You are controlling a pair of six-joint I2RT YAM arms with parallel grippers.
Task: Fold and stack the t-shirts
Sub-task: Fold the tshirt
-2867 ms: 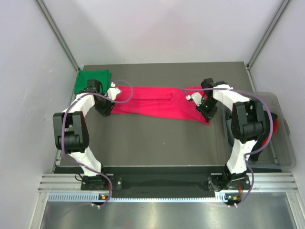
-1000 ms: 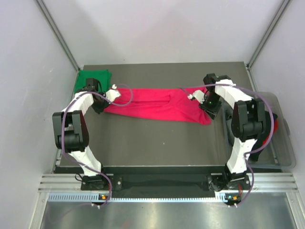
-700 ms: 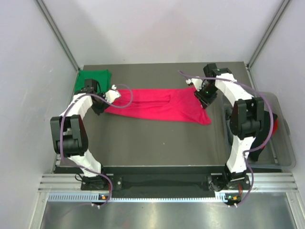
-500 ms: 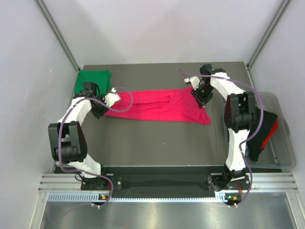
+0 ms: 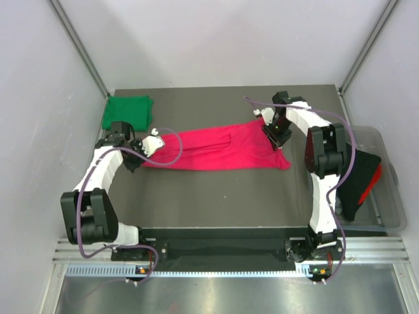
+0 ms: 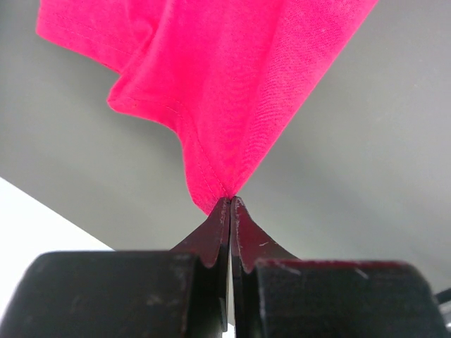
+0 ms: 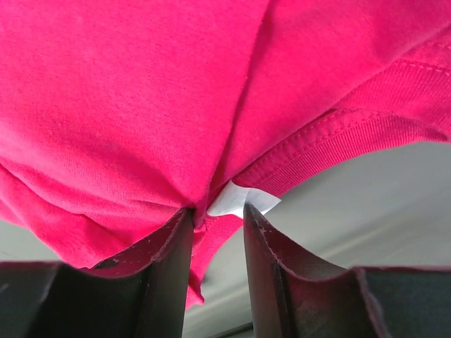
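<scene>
My left claw [image 6: 230, 204]: clamps pink t-shirt [image 5: 222, 147] corner.
My right claw [image 7: 217, 211]: partly open at its collar.
Green t-shirt [image 5: 127, 111]: far-left corner of counter [image 5: 229, 196].

crimson-pink t-shirt [image 7: 141, 91]: fills upper frame | right gripper [image 7: 218, 213]: lower centre, partly open at a cloth fold | white neck label [image 7: 243, 199]: at fingertips | table [image 7: 380, 197]: grey, lower right

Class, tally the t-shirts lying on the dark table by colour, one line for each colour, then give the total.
crimson-pink t-shirt: 1
green t-shirt: 1
Total: 2
</scene>
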